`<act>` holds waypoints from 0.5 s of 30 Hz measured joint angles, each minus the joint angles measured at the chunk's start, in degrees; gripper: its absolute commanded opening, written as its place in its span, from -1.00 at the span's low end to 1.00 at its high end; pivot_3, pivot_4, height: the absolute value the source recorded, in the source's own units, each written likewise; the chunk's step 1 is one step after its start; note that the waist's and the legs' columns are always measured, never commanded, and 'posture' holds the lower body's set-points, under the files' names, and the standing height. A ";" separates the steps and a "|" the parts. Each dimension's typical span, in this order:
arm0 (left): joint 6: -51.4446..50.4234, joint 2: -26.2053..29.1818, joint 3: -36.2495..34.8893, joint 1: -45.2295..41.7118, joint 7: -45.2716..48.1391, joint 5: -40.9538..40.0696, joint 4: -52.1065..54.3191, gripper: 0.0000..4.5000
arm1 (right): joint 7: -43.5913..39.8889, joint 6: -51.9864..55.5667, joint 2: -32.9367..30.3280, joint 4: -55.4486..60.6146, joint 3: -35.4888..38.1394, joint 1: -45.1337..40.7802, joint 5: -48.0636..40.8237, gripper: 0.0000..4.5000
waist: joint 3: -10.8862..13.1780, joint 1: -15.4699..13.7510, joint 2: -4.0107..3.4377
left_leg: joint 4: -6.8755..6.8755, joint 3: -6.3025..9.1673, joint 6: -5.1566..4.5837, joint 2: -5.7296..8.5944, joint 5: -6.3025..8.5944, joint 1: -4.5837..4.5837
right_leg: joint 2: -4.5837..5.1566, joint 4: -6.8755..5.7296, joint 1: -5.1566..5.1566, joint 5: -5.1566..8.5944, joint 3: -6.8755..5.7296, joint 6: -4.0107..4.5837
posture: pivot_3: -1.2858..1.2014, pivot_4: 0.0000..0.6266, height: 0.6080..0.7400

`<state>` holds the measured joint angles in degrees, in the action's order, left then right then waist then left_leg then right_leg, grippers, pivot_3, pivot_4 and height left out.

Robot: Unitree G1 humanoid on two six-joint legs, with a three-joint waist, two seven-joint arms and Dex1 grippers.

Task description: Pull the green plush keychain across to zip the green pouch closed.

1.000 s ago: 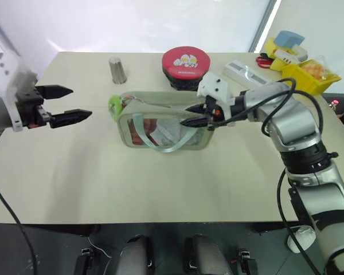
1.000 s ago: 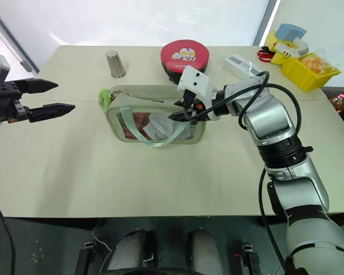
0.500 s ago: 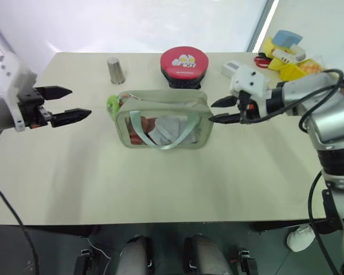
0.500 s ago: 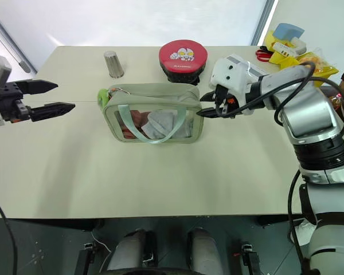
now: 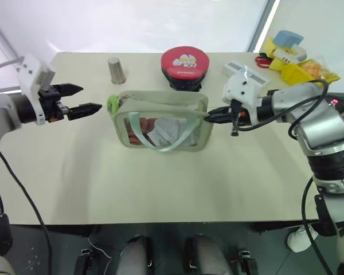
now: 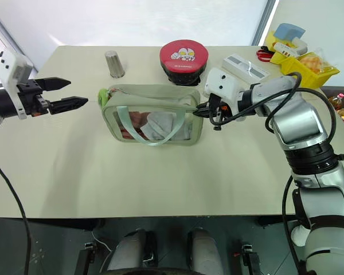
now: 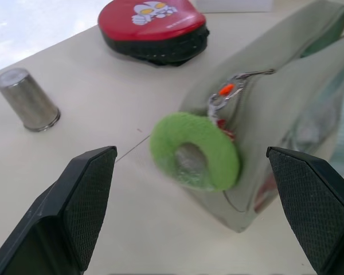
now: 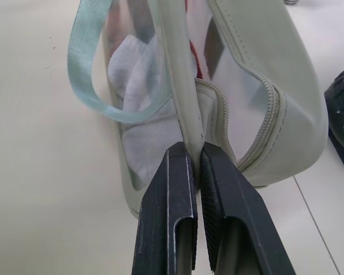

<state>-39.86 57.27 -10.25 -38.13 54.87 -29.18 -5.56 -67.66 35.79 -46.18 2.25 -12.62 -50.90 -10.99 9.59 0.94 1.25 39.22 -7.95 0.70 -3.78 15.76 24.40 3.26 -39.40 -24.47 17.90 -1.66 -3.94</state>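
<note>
Wrist cam: right hand (image 8: 196,157) pinching pouch (image 8: 249,109) edge; left hand (image 5: 87,98) agape nr keychain (image 7: 194,150).

Both arms are silver-grey metal with black joint rings; loose black cables loop along them; each white wrist housing carries a black two-fingered pincer, left pincer (image 5: 86,98), right pincer (image 5: 211,115); fingertip pads (image 7: 89,197) are finely textured.

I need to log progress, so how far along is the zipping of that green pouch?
Done: the right gripper is shut on the end seam of the green pouch, bracing it. In hand: the open left gripper is lined up on the green plush keychain but not touching it. Left: grasping the keychain and pulling it across; the zipper looks open.
</note>
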 measured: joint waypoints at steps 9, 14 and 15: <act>6.93 -7.80 2.96 -4.20 -1.06 6.06 -12.96 1.00 | -0.59 -1.00 -0.39 0.45 0.04 0.77 0.00 -0.99 | -0.01 -0.12 0.02 | 0.03 0.00 0.00 0.00 0.00 0.00 | 0.00 0.00 0.02 0.00 -0.02 0.00 | 0.03 -0.52 1.00; 8.98 -11.17 5.20 -7.21 -1.05 8.00 -16.16 1.00 | -0.24 -0.29 -0.10 0.80 0.05 0.77 -0.03 -0.99 | -0.02 0.02 0.03 | 0.04 -0.02 0.00 0.00 0.00 0.00 | -0.01 -0.01 0.02 0.00 -0.02 -0.01 | 0.03 -0.52 1.00; 9.57 -11.56 5.52 -7.63 -0.98 8.52 -16.90 1.00 | -0.12 -0.14 0.05 0.83 0.05 0.77 -0.03 -0.99 | -0.02 0.10 0.03 | 0.04 -0.02 0.00 0.00 0.00 -0.01 | -0.01 -0.02 0.02 0.00 -0.02 0.00 | 0.03 -0.52 1.00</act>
<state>-30.29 45.72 -4.74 -45.76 53.89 -20.66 -22.46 -67.78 35.64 -46.14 3.08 -12.57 -50.13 -11.02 9.57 1.04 1.27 39.27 -7.97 0.70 -3.78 15.76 24.39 3.24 -39.42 -24.45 17.90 -1.68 -3.95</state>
